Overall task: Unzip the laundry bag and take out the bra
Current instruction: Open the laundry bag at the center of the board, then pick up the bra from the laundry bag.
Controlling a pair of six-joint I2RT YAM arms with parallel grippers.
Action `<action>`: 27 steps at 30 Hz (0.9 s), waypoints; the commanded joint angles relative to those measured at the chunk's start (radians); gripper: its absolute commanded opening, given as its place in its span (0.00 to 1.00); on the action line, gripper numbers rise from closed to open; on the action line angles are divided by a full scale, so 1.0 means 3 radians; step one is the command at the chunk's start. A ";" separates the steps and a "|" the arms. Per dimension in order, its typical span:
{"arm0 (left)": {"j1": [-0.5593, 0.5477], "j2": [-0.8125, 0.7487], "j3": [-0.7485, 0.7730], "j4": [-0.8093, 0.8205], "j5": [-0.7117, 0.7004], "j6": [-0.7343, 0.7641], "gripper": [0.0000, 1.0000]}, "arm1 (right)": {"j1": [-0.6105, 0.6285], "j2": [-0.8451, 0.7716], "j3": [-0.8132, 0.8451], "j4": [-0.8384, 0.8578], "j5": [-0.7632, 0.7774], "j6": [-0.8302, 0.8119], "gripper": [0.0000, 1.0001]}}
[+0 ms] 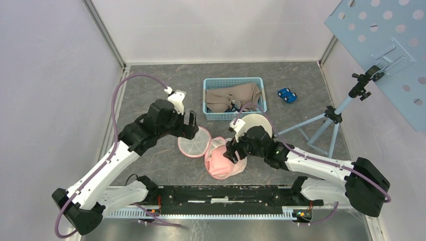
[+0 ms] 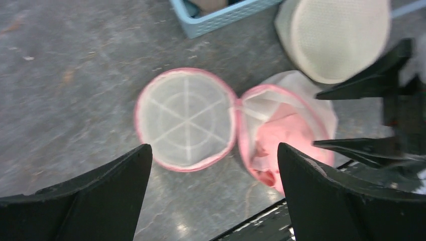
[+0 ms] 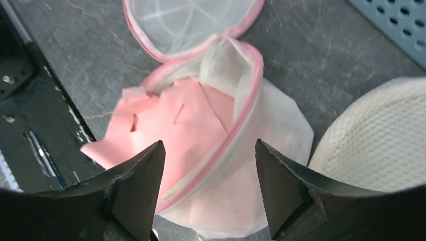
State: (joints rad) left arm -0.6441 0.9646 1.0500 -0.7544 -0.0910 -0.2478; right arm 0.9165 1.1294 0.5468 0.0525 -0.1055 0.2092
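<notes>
The round white mesh laundry bag with pink trim lies unzipped near the table's front. Its lid is flipped open to the left. A pink bra shows in the opening and hangs partly over the near rim. My right gripper is open just over the bag. In the right wrist view it straddles the pink rim, with the bra to its left. My left gripper is open and empty above the lid. In the left wrist view it sits above the lid and the bra.
A blue basket with beige clothes stands behind the bag. A cream round mesh bag lies beside the right gripper. A blue toy car and a tripod are at the right. A black rail runs along the front edge.
</notes>
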 commanded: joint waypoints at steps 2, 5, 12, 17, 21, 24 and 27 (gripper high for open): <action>-0.0287 -0.0082 -0.0443 0.0424 0.0469 -0.0541 1.00 | 0.0015 0.0041 -0.0106 0.0030 0.0074 0.0105 0.72; -0.0421 -0.0142 -0.0807 0.0702 0.0612 -0.0786 1.00 | 0.0018 0.0059 -0.0125 -0.0004 0.0148 0.0103 0.72; -0.1175 0.0264 -0.0836 0.0781 -0.0283 -0.0930 0.85 | 0.0007 -0.0026 -0.0144 -0.0116 0.0387 0.0064 0.72; -0.1622 0.0707 -0.0665 0.0793 -0.0366 -0.0780 0.55 | -0.0057 -0.0247 -0.0175 -0.0265 0.0460 0.0055 0.72; -0.1865 0.0840 -0.0563 0.0799 -0.0314 -0.0619 0.50 | -0.0094 -0.0420 -0.0257 -0.0373 0.0489 0.0122 0.72; -0.1982 0.0865 -0.0506 0.0771 -0.0255 -0.0468 0.51 | -0.0115 -0.0507 -0.0319 -0.0476 0.0519 0.0165 0.72; -0.2031 0.0941 -0.0431 0.0649 -0.0197 -0.0249 0.54 | -0.0124 -0.0577 -0.0408 -0.0564 0.0607 0.0196 0.72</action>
State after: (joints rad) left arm -1.2327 1.2263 0.8574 -0.5594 -0.1551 -0.4416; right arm 0.8852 0.9897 0.4591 -0.0700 0.0288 0.2436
